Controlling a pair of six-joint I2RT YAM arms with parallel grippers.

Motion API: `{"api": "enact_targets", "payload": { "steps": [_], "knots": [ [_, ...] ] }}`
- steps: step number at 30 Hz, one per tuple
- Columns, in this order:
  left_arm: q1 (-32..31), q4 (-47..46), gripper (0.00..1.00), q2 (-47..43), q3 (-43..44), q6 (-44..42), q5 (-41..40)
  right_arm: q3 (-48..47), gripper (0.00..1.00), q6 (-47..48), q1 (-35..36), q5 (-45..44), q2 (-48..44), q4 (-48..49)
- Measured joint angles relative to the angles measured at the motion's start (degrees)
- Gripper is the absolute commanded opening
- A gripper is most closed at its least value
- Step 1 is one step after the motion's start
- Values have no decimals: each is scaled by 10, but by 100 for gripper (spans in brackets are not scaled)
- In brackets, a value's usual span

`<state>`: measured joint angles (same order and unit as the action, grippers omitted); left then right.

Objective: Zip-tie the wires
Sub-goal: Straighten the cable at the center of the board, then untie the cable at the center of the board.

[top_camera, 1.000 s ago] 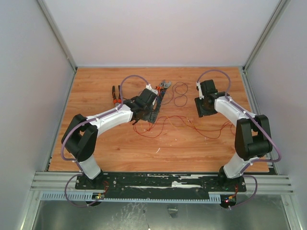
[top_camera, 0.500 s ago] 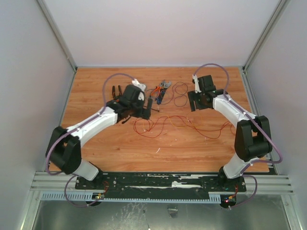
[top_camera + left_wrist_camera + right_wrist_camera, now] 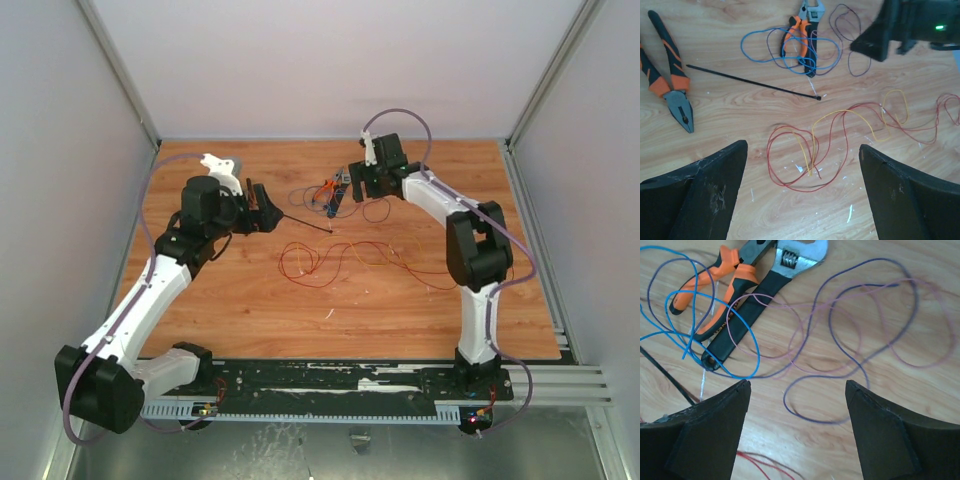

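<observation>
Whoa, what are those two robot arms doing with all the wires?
Nothing is held right now. The left arm's fingers hover open near the thin red and orange wires and the straight black plastic zip tie. The right arm's fingers are open over blue and purple wire loops. Nothing is tied yet.

High rear overview; close downward wrist views sharing the wrench (image 3: pixel 765 292)

Wires (image 3: pixel 846 131), thin red, orange and yellow strands in a loose, unbound tangle of open loops lying flat on table (image 3: pixel 730 115), with zip tie (image 3: pixel 752 81), thin straight black strip, unfastened, lying flat and slanted just beyond tangle, head end near far loops, apart from them.
</observation>
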<state>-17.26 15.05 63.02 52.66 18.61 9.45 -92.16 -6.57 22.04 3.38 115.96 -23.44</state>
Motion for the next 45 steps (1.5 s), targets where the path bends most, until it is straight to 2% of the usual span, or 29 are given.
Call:
{"api": "enact_targets", "payload": {
  "steps": [4,7,14,20,22,26,31,38,41,45],
  "knots": [
    [8,0,98,-11,0,0,16,-31,75,-10,11,17,60,2],
    [13,1,98,-10,-3,-1,22,-56,67,-21,24,28,89,2],
    [15,2,98,-10,-6,-2,28,-97,43,-37,37,40,124,3],
    [22,2,98,-10,-6,-2,33,-115,8,-40,37,40,141,-6],
    [23,2,98,-11,-6,-2,34,-118,2,-37,37,39,141,-14],
    [26,2,98,-13,-6,-2,37,-148,0,-27,40,18,141,-47],
    [34,3,98,-11,-2,-3,45,-240,1,3,42,-44,139,-112],
    [43,-3,98,42,82,-3,69,-400,2,74,43,-172,118,-188],
    [44,-14,98,73,127,-3,78,-440,2,96,43,-182,101,-193],
    [44,-52,98,111,169,-3,93,-444,0,105,43,-155,60,-186]
  ]
}}
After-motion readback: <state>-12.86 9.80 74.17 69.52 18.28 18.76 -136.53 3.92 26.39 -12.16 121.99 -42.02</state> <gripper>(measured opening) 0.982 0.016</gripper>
